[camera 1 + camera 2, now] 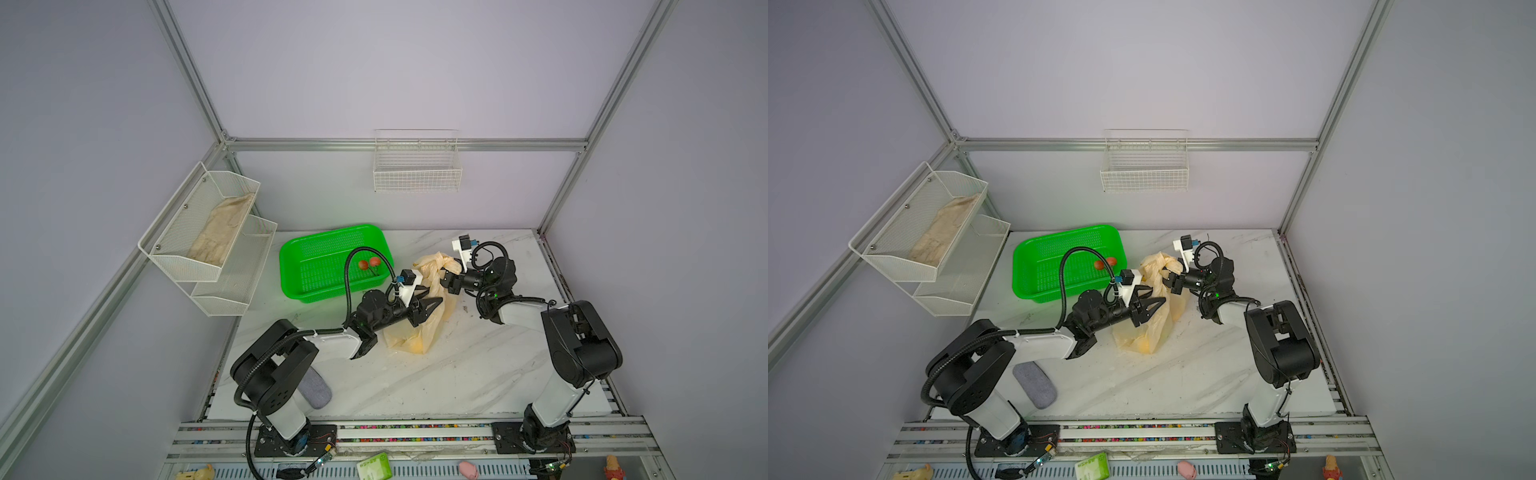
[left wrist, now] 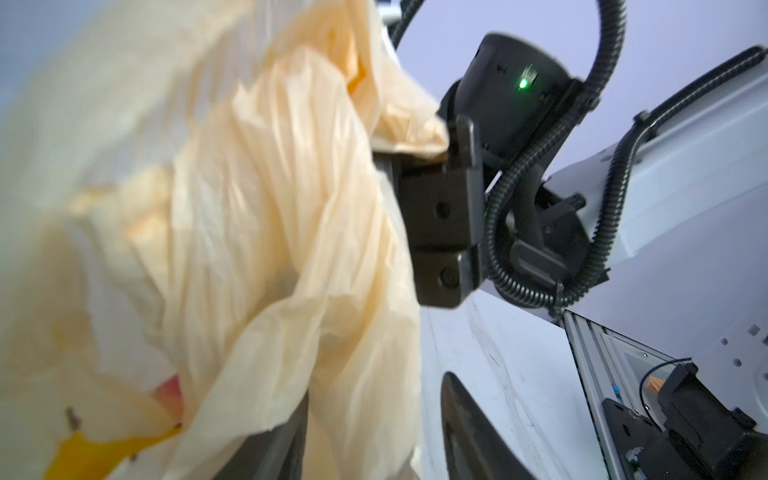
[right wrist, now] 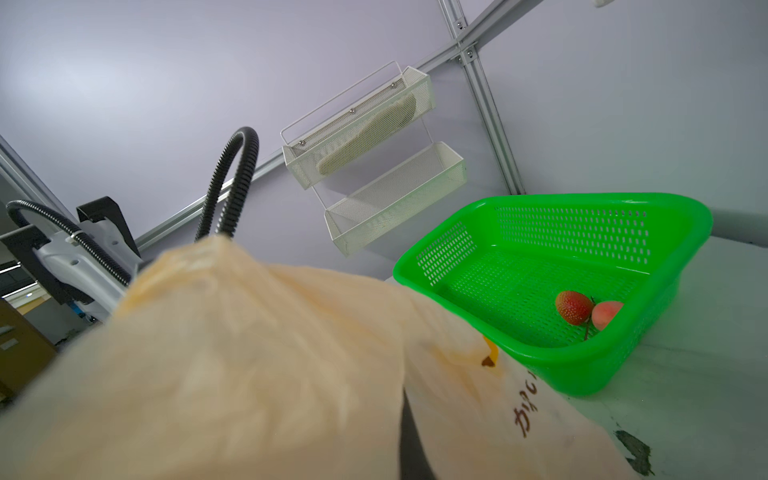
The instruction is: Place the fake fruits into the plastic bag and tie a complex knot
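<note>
In both top views, the thin pale orange-cream plastic bag (image 1: pixel 417 332) (image 1: pixel 1142 332) is seen on the marble worktop (image 1: pixel 478 374). Its twisted top is clamped in the right gripper (image 1: pixel 445 277), and the left gripper (image 1: pixel 434 294) is spread open against it. In the left wrist view, bag film is draped over one finger (image 2: pixel 274 453). In the right wrist view, a red toy strawberry (image 3: pixel 574 307) and a pinkish toy fruit (image 3: pixel 606 314) are seen in the bright green perforated basket (image 3: pixel 552 353).

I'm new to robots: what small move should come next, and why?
Probably the left gripper closes on the plastic bag: its jaws stand open against it, and the right gripper pinches the bag's top.
</note>
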You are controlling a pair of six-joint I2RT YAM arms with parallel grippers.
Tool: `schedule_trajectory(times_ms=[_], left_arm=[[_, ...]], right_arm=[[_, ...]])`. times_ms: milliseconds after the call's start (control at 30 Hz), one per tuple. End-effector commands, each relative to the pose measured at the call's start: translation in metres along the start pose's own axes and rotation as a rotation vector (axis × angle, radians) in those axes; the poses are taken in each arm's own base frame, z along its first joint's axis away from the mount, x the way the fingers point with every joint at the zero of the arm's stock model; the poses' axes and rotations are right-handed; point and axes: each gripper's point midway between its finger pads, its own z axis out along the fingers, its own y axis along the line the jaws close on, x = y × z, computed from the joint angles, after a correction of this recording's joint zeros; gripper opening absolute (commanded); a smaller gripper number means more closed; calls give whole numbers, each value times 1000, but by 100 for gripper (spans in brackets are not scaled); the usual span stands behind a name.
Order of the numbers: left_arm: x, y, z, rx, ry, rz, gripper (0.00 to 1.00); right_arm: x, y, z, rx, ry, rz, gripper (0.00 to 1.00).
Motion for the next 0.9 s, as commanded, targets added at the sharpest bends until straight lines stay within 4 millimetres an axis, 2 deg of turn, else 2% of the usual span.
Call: schedule_trajectory(times_ms=[0, 133, 200, 300, 433, 600, 667, 733, 867], left_arm=[[-21, -5, -18, -4, -25, 104, 55], [-33, -2, -27, -29, 17, 162, 62], [-47, -3, -34, -38, 14, 189, 64], [-60, 8, -43, -120, 4, 196, 64], [-75, 23, -48, -194, -9, 203, 53], [-70, 44, -35, -262, 16, 176, 34], [-68, 45, -30, -253, 19, 167, 31], [-54, 49, -21, -237, 47, 150, 28], [-42, 43, -10, -158, 45, 132, 25]], right_arm=[[2, 11, -3, -53, 11, -84, 0], [2, 10, -3, -40, 25, -94, 0], [1, 9, -3, -29, 33, -105, 0], [-1, 11, -3, -23, 34, -112, 0], [-3, 13, -1, -21, 37, -119, 0], [-7, 20, 3, -37, 39, -132, 0], [-10, 22, 3, -32, 31, -138, 0], [-14, 24, 4, -28, 22, -137, 0], [-20, 27, 8, -28, -8, -129, 0]])
